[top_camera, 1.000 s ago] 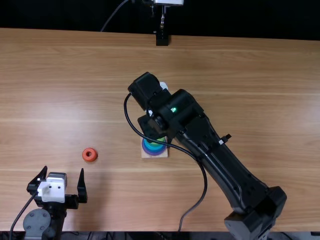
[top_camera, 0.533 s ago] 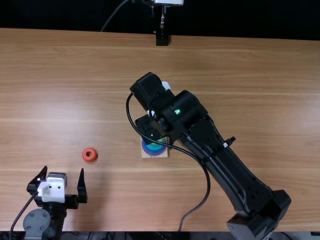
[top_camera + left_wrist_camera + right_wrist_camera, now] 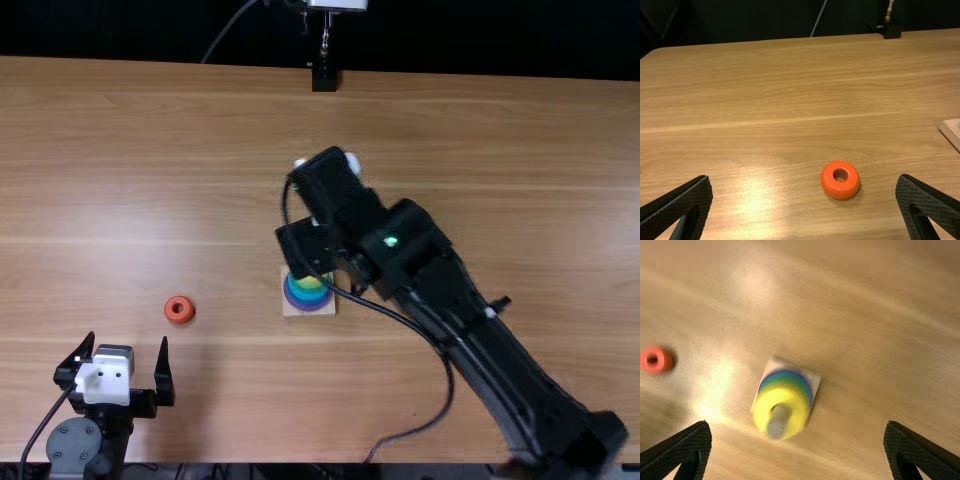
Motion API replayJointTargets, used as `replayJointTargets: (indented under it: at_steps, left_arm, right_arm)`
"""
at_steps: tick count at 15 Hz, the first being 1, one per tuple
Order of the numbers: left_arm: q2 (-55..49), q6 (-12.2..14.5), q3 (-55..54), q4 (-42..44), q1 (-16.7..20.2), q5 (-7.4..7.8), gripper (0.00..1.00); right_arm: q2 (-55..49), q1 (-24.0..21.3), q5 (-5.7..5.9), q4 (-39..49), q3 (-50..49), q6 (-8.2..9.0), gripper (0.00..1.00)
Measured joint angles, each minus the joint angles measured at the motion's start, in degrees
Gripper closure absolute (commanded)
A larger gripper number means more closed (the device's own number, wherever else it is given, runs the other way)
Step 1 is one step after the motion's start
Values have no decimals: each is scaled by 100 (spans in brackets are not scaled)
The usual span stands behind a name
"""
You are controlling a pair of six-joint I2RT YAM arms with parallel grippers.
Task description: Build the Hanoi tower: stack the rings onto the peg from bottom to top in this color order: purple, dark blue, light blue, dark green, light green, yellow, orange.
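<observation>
So the last one to go was the small, rounded, stiff-looking orange ring [image 3: 840, 190], sitting flat and loose on the light brown wooden surface [image 3: 500, 180]. From the top view it was at about 2 o'clock from the black left pincer [image 3: 127, 340], and the stack was at roughly 3 o'clock from the ring. Left pincer was spread wide, holding nothing. The black right pincer [image 3: 798, 426] was spread and empty too, up above the stack.

The smooth yellow ring [image 3: 762, 412] was topmost on the upright peg [image 3: 778, 422], with purple at the bottom over the pale square wooden base [image 3: 774, 365]. I'd call it nearly done, just the orange left.

Handling-wise, my guess: light, hard, doesn't squash, and kinda slippery on that curved outside. I'd have grabbed it low, straight across the widest part, say 3 and 9 o'clock, hole left free. Pinch too high and it'd probably squirt out or tip, and a tilted ring could snag on the peg.
</observation>
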Motion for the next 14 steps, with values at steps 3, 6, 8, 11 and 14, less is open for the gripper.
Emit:
replayJointTargets:
  at_steps: [3,6,8,11,14]
  left_arm:
    - [0,0,0,-2,0,2,0]
    - [0,2,0,-2,0,-2,0]
    - [0,2,0,-2,0,2,0]
    - [0,0,0,-2,2,0,0]
    - [2,2,0,-2,2,0,0]
  right_arm:
    - [-1213,-710,4,1552,-1325,-24,0]
    - [-2249,-1419,7,2691,-2625,-44,0]
    - [-2909,-1805,4,3515,-3615,-57,0]
    - [-3818,-2465,4,5121,-5038,-83,0]
    - [-4588,-3099,2,5814,-5980,-76,0]
